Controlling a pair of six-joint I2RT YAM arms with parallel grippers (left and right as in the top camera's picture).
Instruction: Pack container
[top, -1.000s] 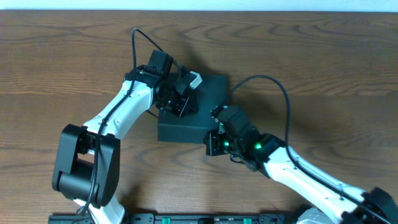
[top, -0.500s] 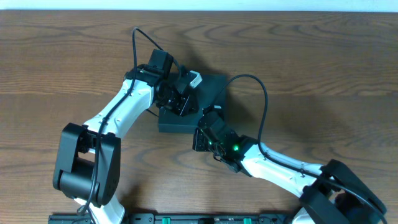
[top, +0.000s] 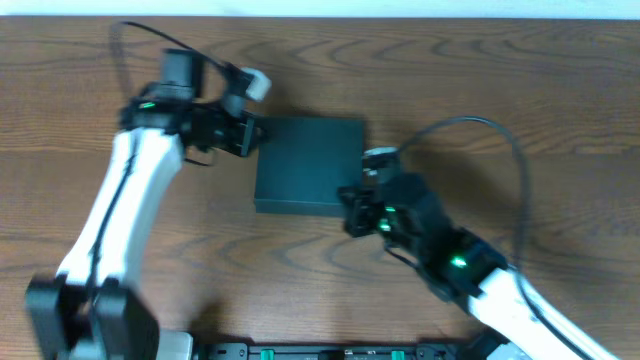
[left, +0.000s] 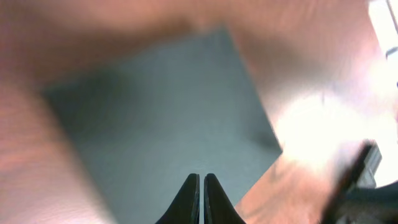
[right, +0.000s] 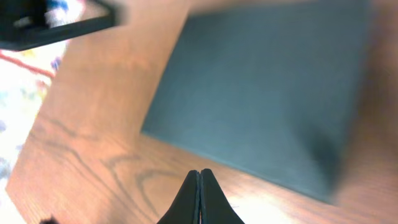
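Observation:
The container (top: 308, 165) is a matte dark teal square box lying flat mid-table with its lid down. It fills the left wrist view (left: 161, 118) and the upper right of the right wrist view (right: 267, 87). My left gripper (top: 250, 135) is just off the box's far left corner. Its jaws (left: 201, 180) are shut and empty, seen against the lid. My right gripper (top: 352, 212) is at the box's near right corner. Its jaws (right: 199, 177) are shut and empty over bare wood in front of the box edge.
The wooden table (top: 520, 90) extends around the box on all sides. The right arm's cable (top: 470, 125) loops above the table to the box's right. A dark rail (top: 330, 350) runs along the near edge.
My left arm has swung off the top of the box to its far left corner. My right arm has pulled back to the right, to the near right corner. The lid now lies flat and uncovered.

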